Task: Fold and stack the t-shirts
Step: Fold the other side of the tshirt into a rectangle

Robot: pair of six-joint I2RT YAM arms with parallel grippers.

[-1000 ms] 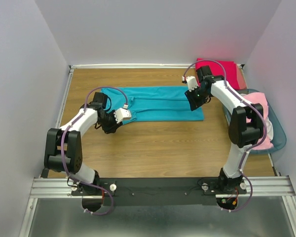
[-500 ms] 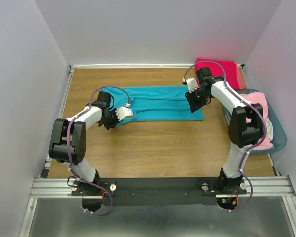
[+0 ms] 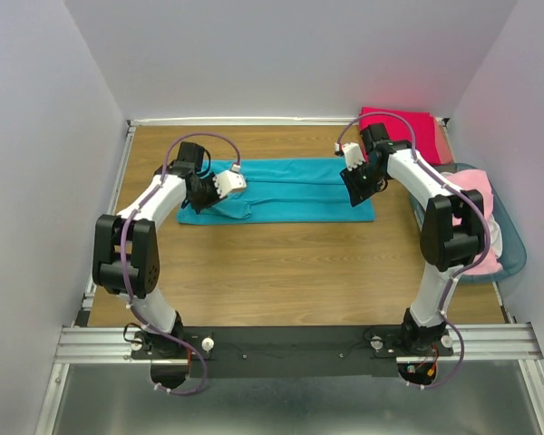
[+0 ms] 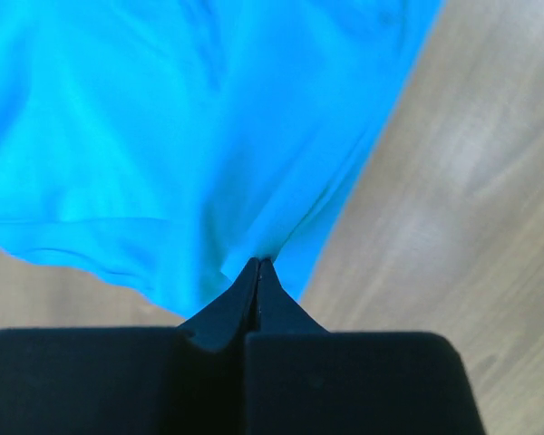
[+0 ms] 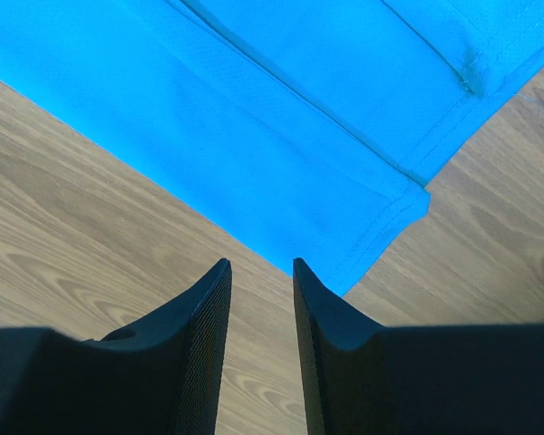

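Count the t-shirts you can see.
3 clear: teal one spread mid-table, crimson-pink one folded at the far right corner, light pink one in the basket. More may be hidden there.

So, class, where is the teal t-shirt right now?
In the top view the teal t-shirt lies across the far middle of the table; the left gripper pinches its left end, the right gripper hovers by its right end.

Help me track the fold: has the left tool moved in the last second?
Yes. The left tool, shut on the teal t-shirt, has moved toward the far edge of the table, carrying the cloth's near edge with it.
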